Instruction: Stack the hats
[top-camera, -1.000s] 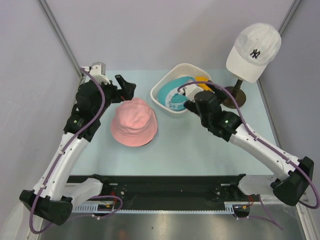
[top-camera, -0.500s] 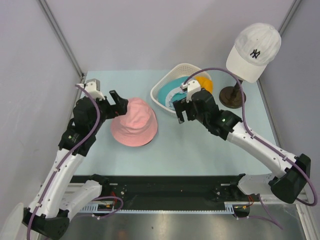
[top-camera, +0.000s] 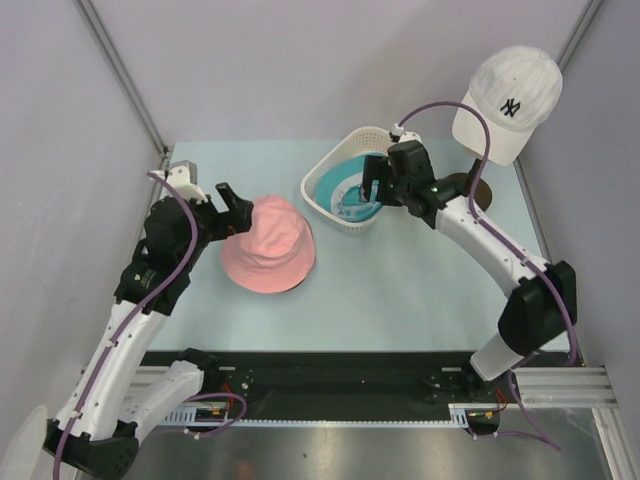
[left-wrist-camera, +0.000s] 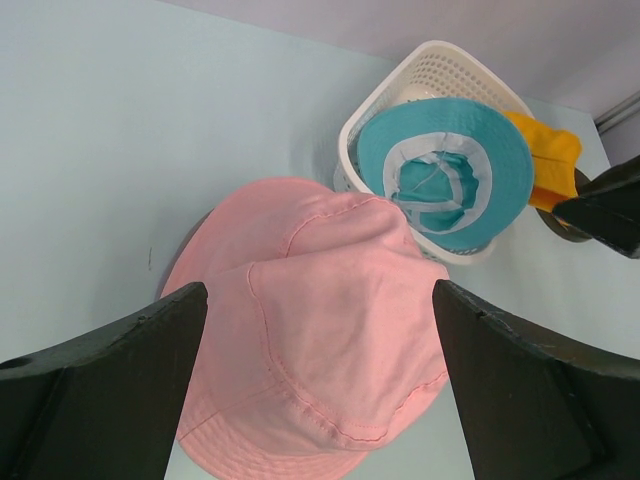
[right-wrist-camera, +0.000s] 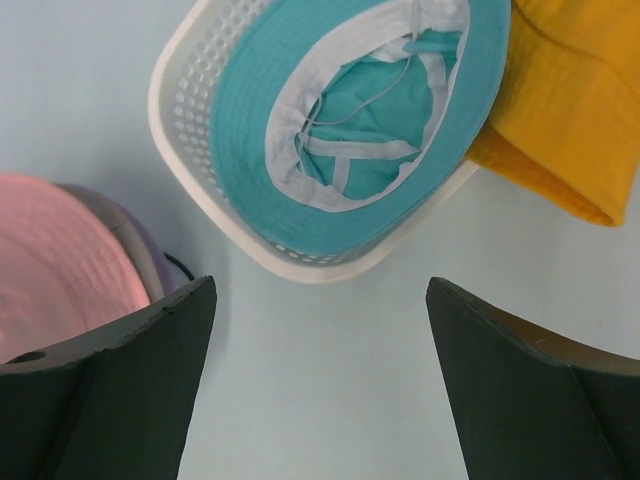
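A pink hat (top-camera: 268, 247) lies crown up on the table; it also shows in the left wrist view (left-wrist-camera: 320, 330). A lavender hat (right-wrist-camera: 138, 252) lies under it, only its brim edge showing. A teal hat (top-camera: 342, 190) lies upside down in a white basket (top-camera: 318, 172), also seen in the right wrist view (right-wrist-camera: 345, 110). An orange hat (right-wrist-camera: 565, 110) hangs over the basket's right rim. My left gripper (top-camera: 235, 205) is open and empty, just left of and above the pink hat. My right gripper (top-camera: 376, 182) is open and empty, over the basket's right part.
A white NY baseball cap (top-camera: 508, 98) sits on a dark stand (top-camera: 476, 192) at the back right, just behind my right arm. Grey walls close the table on the left, back and right.
My right gripper has moved down and to the left, further over the basket. My left gripper has shifted slightly nearer the pink hat. The hats have not moved.
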